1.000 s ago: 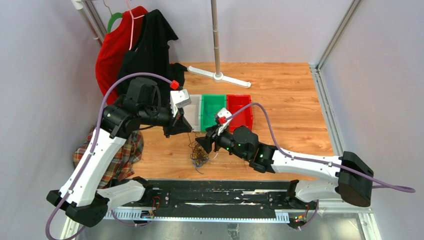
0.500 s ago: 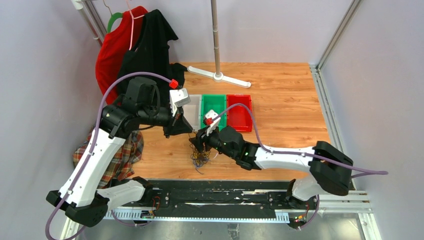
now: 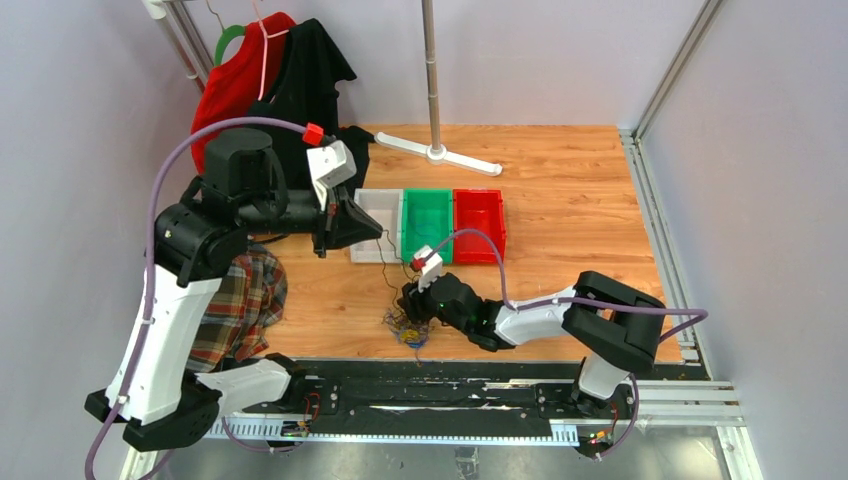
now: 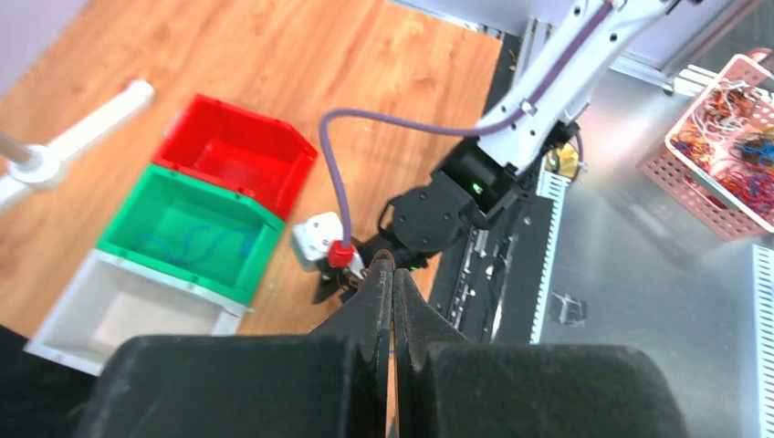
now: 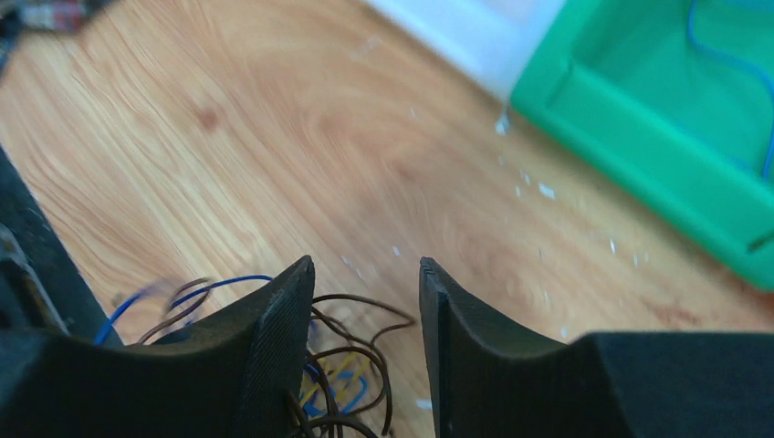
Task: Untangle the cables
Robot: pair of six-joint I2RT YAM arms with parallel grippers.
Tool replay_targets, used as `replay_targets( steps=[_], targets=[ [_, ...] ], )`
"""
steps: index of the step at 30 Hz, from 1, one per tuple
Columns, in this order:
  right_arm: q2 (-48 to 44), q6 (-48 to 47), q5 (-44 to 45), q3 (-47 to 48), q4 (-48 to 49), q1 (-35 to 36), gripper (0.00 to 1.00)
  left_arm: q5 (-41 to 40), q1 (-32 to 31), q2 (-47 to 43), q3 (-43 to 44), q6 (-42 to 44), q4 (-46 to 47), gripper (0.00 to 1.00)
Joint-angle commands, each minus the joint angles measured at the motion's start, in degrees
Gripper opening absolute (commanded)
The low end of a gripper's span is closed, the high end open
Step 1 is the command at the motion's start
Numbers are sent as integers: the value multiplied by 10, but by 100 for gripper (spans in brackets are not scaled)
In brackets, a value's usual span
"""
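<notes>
A small tangle of dark brown, blue and yellow cables (image 3: 402, 328) lies on the wooden floor near the front edge. My left gripper (image 3: 378, 236) is raised beside the white bin, shut on one thin dark cable (image 3: 389, 275) that runs down to the tangle. Its jaws are pressed together in the left wrist view (image 4: 392, 266). My right gripper (image 3: 407, 301) is low over the tangle, open. In the right wrist view (image 5: 365, 274) the cables (image 5: 351, 370) lie between and below its fingers, not gripped.
White (image 3: 372, 226), green (image 3: 427, 222) and red (image 3: 479, 222) bins stand in a row behind the tangle; the green bin (image 4: 192, 228) holds a blue wire. A pink basket of cables (image 4: 730, 137) stands off the table. Clothes (image 3: 240, 300) lie left; a stand base (image 3: 438, 153) lies at the back.
My left arm has risen, stretching the dark cable up from the tangle. My right gripper has moved down onto the tangle.
</notes>
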Motion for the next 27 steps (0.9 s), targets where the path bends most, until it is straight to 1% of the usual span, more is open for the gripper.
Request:
replay_targets(
  steps=[1, 7, 14, 20, 22, 24, 27],
  targets=[
    [3, 31, 34, -52, 38, -5, 46, -34, 0, 10, 68, -3, 8, 0],
    [-11, 54, 51, -113, 64, -5, 45, -133, 0, 16, 131, 36, 8, 0],
    [-18, 78, 65, -158, 80, -5, 45, -209, 0, 36, 209, 71, 12, 1],
    [-24, 81, 76, -175, 88, -5, 45, -289, 0, 29, 233, 82, 100, 0],
    [-34, 77, 81, -177, 84, -5, 45, -287, 0, 27, 233, 81, 116, 0],
    [-54, 72, 84, -175, 77, -5, 45, -266, 0, 26, 230, 76, 117, 0],
    [-110, 53, 82, -161, 49, -5, 51, -250, 0, 24, 212, 64, 117, 0]
  ],
)
